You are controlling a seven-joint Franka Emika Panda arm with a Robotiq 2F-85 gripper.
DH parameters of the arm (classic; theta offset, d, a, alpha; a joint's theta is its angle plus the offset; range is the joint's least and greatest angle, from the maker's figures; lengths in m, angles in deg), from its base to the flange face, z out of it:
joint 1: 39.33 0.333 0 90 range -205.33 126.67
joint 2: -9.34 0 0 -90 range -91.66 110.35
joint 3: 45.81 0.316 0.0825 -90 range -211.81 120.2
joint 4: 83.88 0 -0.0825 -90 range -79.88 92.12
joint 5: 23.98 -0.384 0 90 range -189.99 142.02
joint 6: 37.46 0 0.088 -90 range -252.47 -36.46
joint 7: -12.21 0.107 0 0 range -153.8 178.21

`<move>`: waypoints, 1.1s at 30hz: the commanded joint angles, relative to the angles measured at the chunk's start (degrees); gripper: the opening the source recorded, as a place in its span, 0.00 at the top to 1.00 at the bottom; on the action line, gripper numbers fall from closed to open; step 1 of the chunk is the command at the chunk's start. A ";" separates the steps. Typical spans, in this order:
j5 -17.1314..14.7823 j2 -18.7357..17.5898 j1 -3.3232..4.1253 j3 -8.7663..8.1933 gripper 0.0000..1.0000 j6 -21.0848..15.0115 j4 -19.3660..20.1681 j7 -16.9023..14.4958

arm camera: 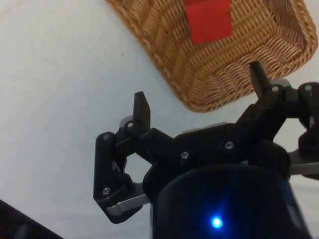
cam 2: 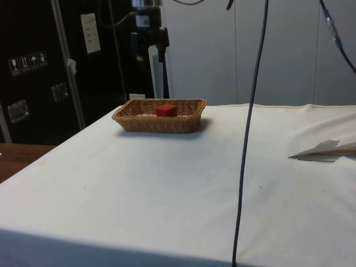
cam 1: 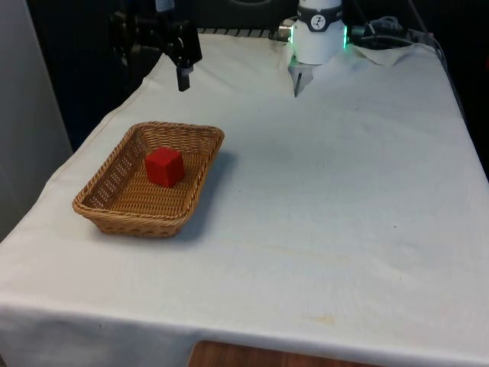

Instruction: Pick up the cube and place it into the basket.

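Cube: the red cube (cam 1: 164, 167) lies inside the basket (cam 1: 200, 136), on its woven floor, near the middle; in the side view the cube (cam 2: 166, 110) shows just above the basket's rim (cam 2: 159, 118); in the wrist view the cube (arm camera: 209, 21) sits on the basket's floor (arm camera: 234, 64), clear of the walls.

Tool: the black tool (cam 1: 184, 76) hangs in the air above the surface (cam 1: 328, 183), beyond the basket's far end and toward the front view's left; its two fingers stand wide apart with nothing between them; in the wrist view the tool (arm camera: 199, 102) hovers over the basket's edge, one finger (arm camera: 141, 110) over bare cloth.

Cube to tool: well apart; the cube is lower down and not touched.

Basket: a shallow rectangular wicker tray resting on the white cloth.
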 commanded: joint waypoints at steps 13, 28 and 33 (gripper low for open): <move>1.72 2.92 1.66 1.43 0.00 0.06 3.04 0.00; 4.13 6.88 3.38 4.24 0.00 -0.52 6.99 0.74; 4.81 7.91 3.38 5.50 0.00 -0.52 7.96 0.86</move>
